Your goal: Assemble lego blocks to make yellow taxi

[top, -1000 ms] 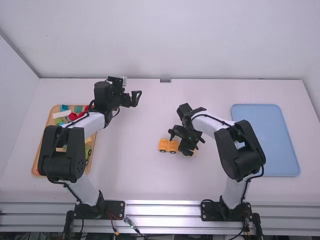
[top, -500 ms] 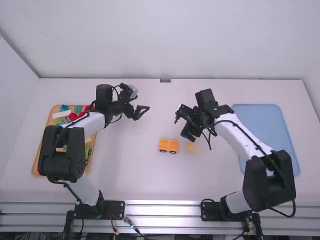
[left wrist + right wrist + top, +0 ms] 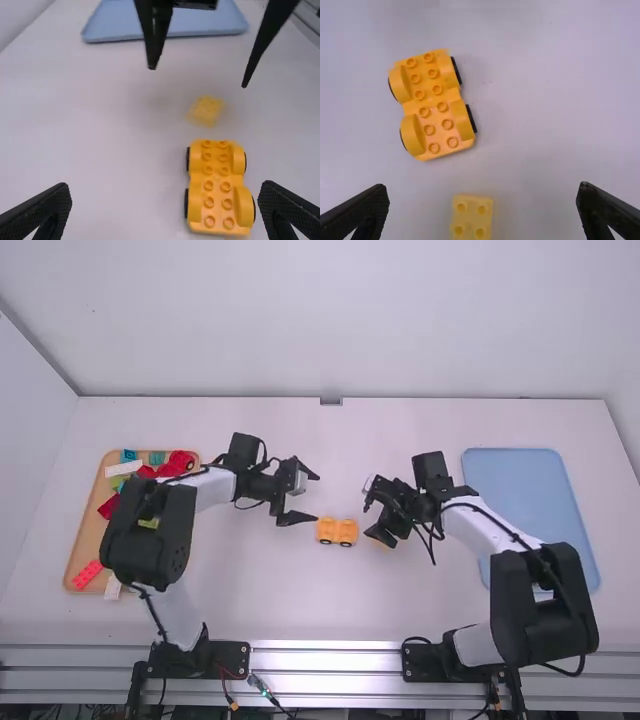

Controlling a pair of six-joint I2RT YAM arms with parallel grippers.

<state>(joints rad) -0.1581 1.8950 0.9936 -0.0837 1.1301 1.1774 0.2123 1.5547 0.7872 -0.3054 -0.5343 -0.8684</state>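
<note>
The orange wheeled base (image 3: 432, 105) stands studs up around the middle of the table, roughly halfway between its near and far edges. It rests on its wheels, so a sideways knock from a fingertip could roll it or turn it askew, and a block lowered afterwards would miss its studs. The yellow block (image 3: 471, 217) lies apart from it, on the side towards the table's right edge and a little nearer the front edge. If that block is next (my guess, from how close it lies), a skewed pinch would tilt it, and pressing it down tilted would seat only one side.

The right gripper (image 3: 371, 521) is spread above the block, holding nothing; closing off-centre could shove the block against the base. The left gripper (image 3: 312, 498), also spread and empty, is on the base's other side, towards the left edge. Should both close in together, their fingers could collide over so short a base. Farther out, the wooden tray (image 3: 75, 558) by the left edge and the blue tray (image 3: 530, 520) by the right seem safe from either claw.
</note>
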